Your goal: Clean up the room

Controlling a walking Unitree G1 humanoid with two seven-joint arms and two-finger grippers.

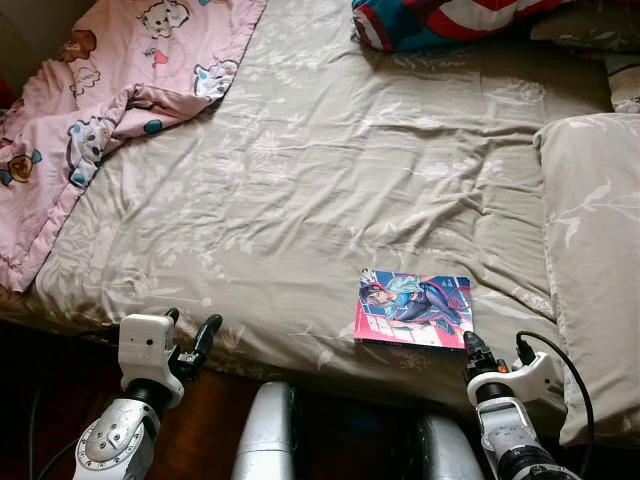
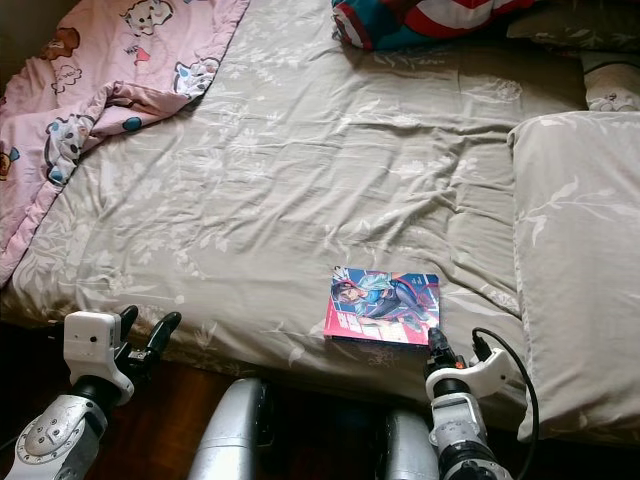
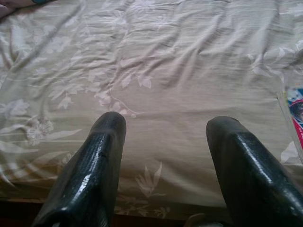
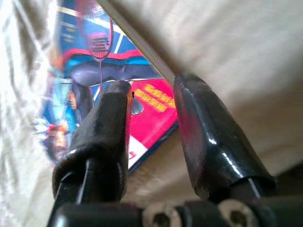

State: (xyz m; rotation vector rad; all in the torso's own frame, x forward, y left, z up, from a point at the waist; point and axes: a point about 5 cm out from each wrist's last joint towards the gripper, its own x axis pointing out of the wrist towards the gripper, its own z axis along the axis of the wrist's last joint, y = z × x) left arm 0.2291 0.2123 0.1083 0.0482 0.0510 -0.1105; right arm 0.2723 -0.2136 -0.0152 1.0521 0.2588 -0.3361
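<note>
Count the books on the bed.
1. The book, with a colourful illustrated cover, lies flat on the bedsheet near the bed's front edge, just ahead of the right gripper. Others could be hidden under the pink blanket or the pillow.

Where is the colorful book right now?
The book lies flat near the bed's front edge, toward the right, just ahead of the right gripper and left of the pillow.
</note>
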